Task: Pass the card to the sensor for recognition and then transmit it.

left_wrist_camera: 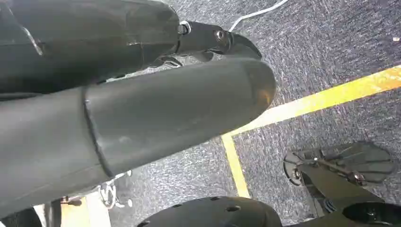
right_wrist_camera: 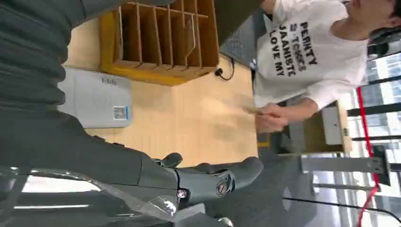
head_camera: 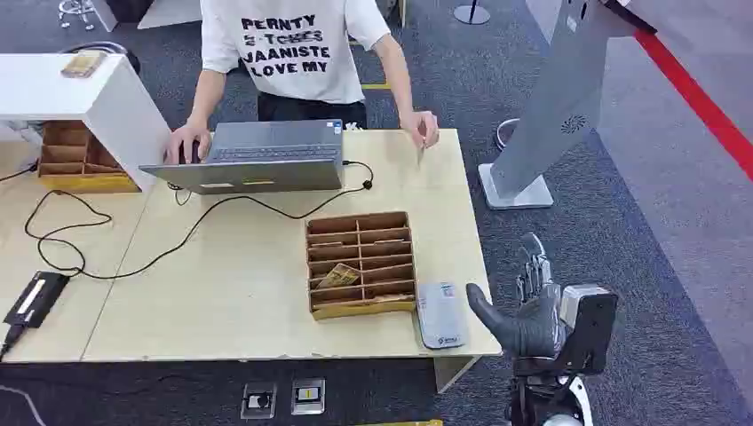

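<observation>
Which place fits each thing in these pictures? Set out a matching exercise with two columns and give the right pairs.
Things:
1. laptop
2. grey card sensor
3. wooden divider tray
4. right hand

Places:
A. at the table's near right corner
B. beyond the table's right edge, over the carpet
C. in front of the person, at the table's far side
D. mid-table, just left of the sensor

Pairs: 1-C, 2-A, 3-D, 4-B
</observation>
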